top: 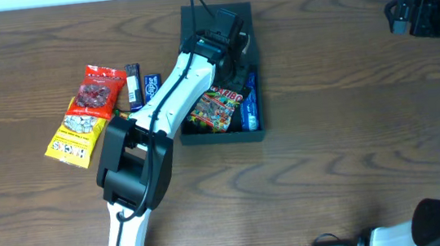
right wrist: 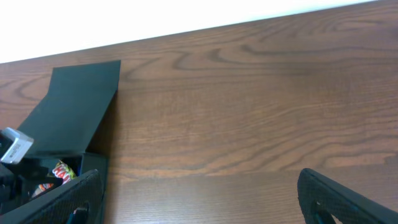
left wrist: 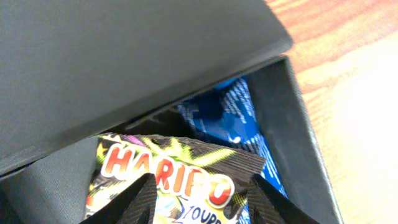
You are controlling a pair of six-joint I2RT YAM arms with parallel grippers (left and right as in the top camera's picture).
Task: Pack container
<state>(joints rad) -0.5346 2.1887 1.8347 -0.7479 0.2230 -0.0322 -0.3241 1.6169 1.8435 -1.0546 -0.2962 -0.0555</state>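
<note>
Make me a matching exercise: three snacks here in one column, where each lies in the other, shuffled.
Things: 1 black Haribo sweets packet; 2 shiny blue packet; 3 yellow plastic packet.
Places: A on the wooden table; B inside the dark cardboard box, along its right wall; C inside that box, left of the blue packet.
Pairs: 1-C, 2-B, 3-A.
</note>
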